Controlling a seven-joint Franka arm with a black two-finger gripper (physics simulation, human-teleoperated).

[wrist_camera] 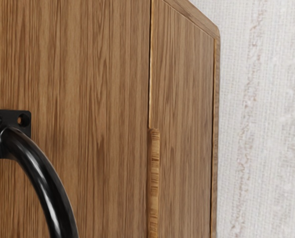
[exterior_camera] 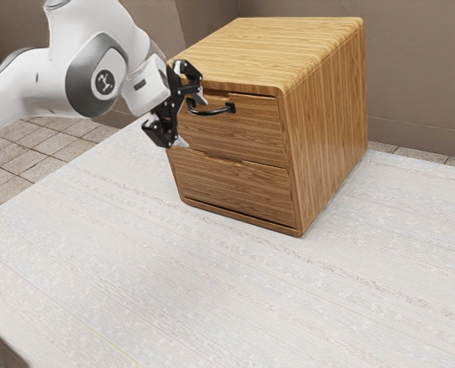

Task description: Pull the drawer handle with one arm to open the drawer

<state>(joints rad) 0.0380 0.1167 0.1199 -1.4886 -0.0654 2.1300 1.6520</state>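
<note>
Exterior view, left to right.

- White arm [exterior_camera: 74,73] enters from 9–10 o'clock above a tiled floor [exterior_camera: 21,153], wrist angled toward the cabinet front.
- Black gripper [exterior_camera: 191,119] is at the left end of the top drawer, fingers spread wide, one above the other. Upper finger [exterior_camera: 191,79] is near the drawer's top edge, just above the handle's left end. Lower finger [exterior_camera: 165,132] is at 7 o'clock from it, by the drawer's lower left corner.
- The left end of the handle [exterior_camera: 214,111] lies in the gap between them. No two-sided clamp visible: the gripper has hold of nothing. Cannot tell whether the upper tip touches the bar.
- The handle is a black curved bar that runs toward 3 o'clock from the gripper across the top drawer [exterior_camera: 243,130].
- Lower drawer [exterior_camera: 235,184] is at 6 o'clock from the top one.
- Wooden cabinet [exterior_camera: 327,115] stands on the pale table [exterior_camera: 212,307], at 1 o'clock from the table's middle, brown wall [exterior_camera: 419,61] behind.

Wrist view.

- Handle [wrist_camera: 43,183] is close under the hand, bolted through a black plate [wrist_camera: 11,119] to the top drawer front [wrist_camera: 88,99].
- Beyond the seam lie the lower drawer [wrist_camera: 182,124], then the table [wrist_camera: 266,124].
- A thin strip of edge grain shows along part of the seam: the top front stands a hair proud. The drawer is barely out, if at all.
</note>
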